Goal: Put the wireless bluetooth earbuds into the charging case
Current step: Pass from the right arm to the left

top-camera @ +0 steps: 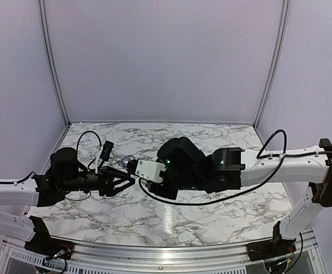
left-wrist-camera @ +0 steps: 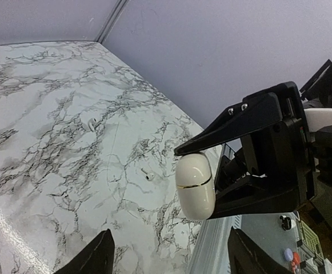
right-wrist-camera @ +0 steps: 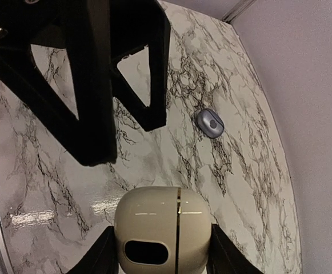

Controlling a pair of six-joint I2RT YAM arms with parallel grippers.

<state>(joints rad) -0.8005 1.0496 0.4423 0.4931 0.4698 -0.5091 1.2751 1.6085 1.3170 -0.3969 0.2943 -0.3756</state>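
– Marble-print table (top-camera: pixel 211 222), top view: why do the left arm (top-camera: pixel 17 191) and right arm (top-camera: pixel 286 165) stretch low and level toward each other, meeting at centre left?
– It looks like a two-handed step, one arm holding while the other works. Their tips are too dark and crowded in this view to read, and no case shows.

– Left wrist view?
– The right gripper (left-wrist-camera: pixel 195 185) enters from the right edge, clamped on the charging case (left-wrist-camera: pixel 194 171). The case looks cream here, is held off the table, and its seam is closed. The lid must open before anything goes in, I judge. The left gripper (left-wrist-camera: pixel 171 245) has its jaws wide apart at the bottom edge, holds nothing and faces the case. One earbud (left-wrist-camera: pixel 147 175) lies on the marble at frame centre. What appears to be the second earbud (left-wrist-camera: pixel 91 121) lies apart from it, up and to the left.

– Right wrist view?
– The case sits at bottom centre, touching both of the right gripper's jaws. The left gripper's jaws fill the upper left, near the case but not touching it. A grey-blue oval object (right-wrist-camera: pixel 210 123) rests on the table right of centre, and I cannot tell what it is.
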